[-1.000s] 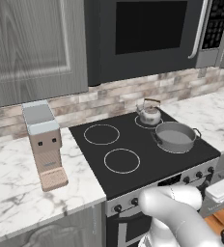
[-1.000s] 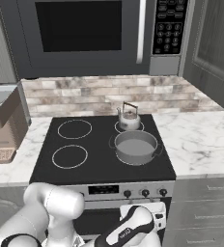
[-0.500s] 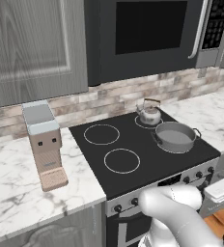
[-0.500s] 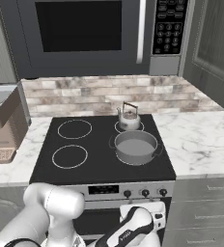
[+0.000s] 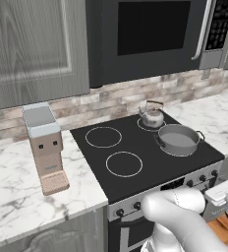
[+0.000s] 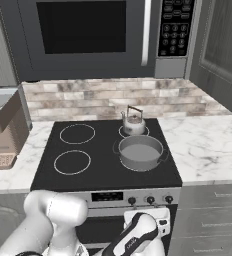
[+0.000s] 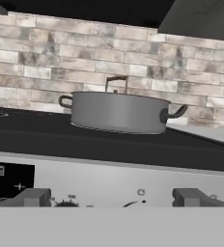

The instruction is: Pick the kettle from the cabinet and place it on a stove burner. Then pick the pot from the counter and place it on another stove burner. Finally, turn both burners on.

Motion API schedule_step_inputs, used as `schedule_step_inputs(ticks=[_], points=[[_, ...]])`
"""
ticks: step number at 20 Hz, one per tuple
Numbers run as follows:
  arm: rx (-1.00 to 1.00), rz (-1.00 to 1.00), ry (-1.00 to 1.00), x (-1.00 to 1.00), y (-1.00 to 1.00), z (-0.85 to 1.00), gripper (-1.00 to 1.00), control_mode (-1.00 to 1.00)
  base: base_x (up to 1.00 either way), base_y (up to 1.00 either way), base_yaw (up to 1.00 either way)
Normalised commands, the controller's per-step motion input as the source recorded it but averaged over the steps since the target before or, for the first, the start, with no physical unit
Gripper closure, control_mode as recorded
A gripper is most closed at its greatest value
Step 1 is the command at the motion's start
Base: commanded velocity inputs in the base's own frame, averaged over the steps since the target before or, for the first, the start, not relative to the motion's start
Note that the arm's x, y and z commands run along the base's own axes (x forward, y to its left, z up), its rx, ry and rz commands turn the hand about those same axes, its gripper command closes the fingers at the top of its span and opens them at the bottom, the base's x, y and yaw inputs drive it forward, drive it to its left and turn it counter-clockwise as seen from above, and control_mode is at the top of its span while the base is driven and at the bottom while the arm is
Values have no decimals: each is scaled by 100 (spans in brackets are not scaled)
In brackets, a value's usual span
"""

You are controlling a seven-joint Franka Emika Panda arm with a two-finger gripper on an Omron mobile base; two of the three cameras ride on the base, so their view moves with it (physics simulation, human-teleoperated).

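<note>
ahead of and above the claw (image 7: 111,202): black cooktop (image 6: 100,170) between stretches of marble counter (image 6: 208,150). pot (image 6: 140,152) sits on the front burner on the claw's side, kettle (image 6: 133,122) just behind it on the small rear burner; both placements look done, so judged step is the knobs. claw hangs low in front of the stove's control panel (image 7: 109,185), level with the knobs (image 7: 191,197), presumably to reach one. jaws spread apart, holding nothing, finger tips (image 7: 34,197) either side of centre.
</note>
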Motion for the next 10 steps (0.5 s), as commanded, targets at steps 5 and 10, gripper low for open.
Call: schedule_step_inputs(ticks=[5,10], points=[[0,0,0,8,0,-7,-100,-100,0,0,0],[0,0,0,10,0,-9,-100,-100,0,0,0]])
